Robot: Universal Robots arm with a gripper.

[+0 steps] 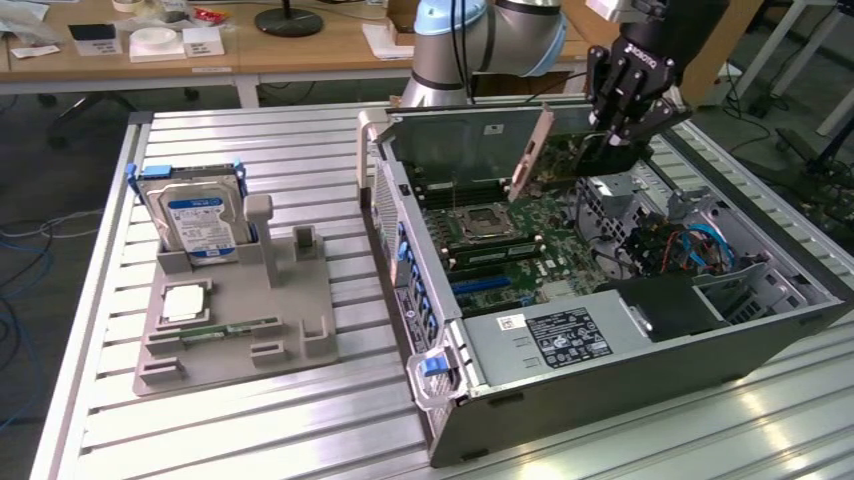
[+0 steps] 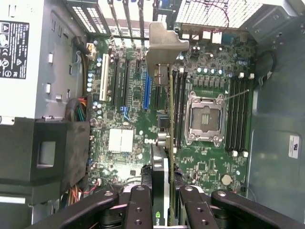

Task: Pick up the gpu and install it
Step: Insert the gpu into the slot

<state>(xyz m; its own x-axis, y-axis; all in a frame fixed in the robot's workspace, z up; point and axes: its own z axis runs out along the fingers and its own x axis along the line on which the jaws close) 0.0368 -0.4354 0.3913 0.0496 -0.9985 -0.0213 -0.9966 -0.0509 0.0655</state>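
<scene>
The gpu (image 1: 545, 158), a green card with a narrow silver bracket, hangs tilted inside the open computer case (image 1: 441, 250) above the motherboard (image 1: 534, 235). My black gripper (image 1: 609, 148) is shut on the card's end farthest from the bracket. In the wrist view the gpu (image 2: 163, 119) appears edge-on, its bracket (image 2: 164, 45) pointing toward the case's rear slot openings. The gripper (image 2: 162, 202) clamps it between both fingers (image 2: 138, 205). The card is above the board, well clear of the blue expansion slot (image 2: 147, 93) and not seated in it.
A grey holder tray (image 1: 300, 320) on the exterior view's left carries a hard drive (image 1: 198, 215), a memory stick (image 1: 220, 328) and a small square chip (image 1: 184, 300). The power supply (image 1: 561, 335), cables (image 1: 687, 250), CPU socket (image 2: 205, 119) and memory slots (image 2: 237, 114) crowd the case.
</scene>
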